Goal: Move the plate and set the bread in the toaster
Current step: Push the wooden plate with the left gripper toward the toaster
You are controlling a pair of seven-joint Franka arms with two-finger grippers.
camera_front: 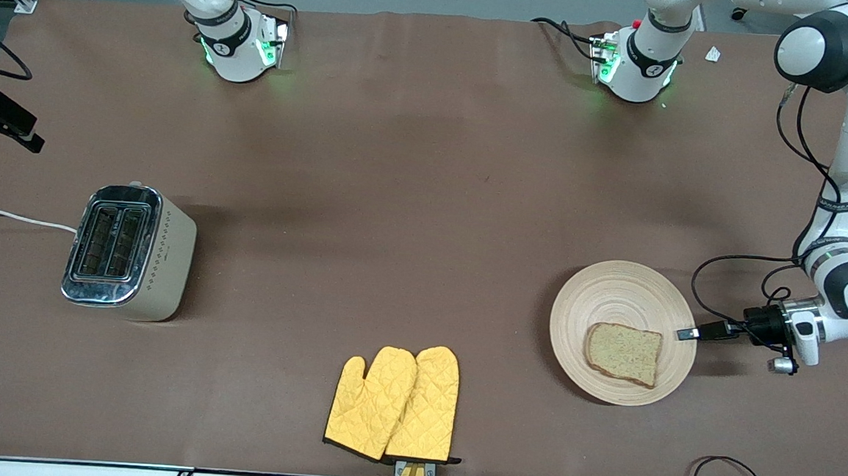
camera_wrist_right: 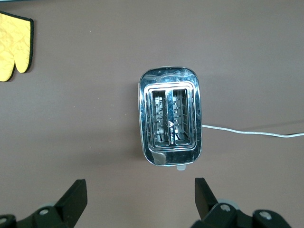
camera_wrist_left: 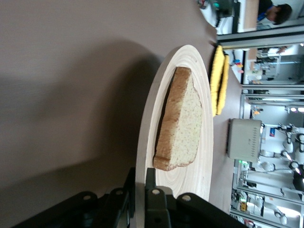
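The pale wooden plate [camera_front: 612, 294] lies toward the left arm's end of the table, with the slice of brown bread [camera_front: 623, 353] on it. My left gripper [camera_front: 685, 333] is shut on the plate's rim; in the left wrist view one finger [camera_wrist_left: 151, 183] lies on top of the plate [camera_wrist_left: 199, 180] and the other under it, close to the bread [camera_wrist_left: 183, 128]. The cream toaster [camera_front: 125, 249] stands toward the right arm's end with both slots empty. My right gripper [camera_wrist_right: 140, 185] is open and empty, high over the table beside the toaster [camera_wrist_right: 170, 122]; it shows at the left edge of the front view.
A pair of yellow oven mitts [camera_front: 395, 402] lies near the table's front edge, between toaster and plate. The toaster's white cord [camera_front: 13, 217] runs off the table's end. A black cable [camera_front: 719, 462] loops near the front edge.
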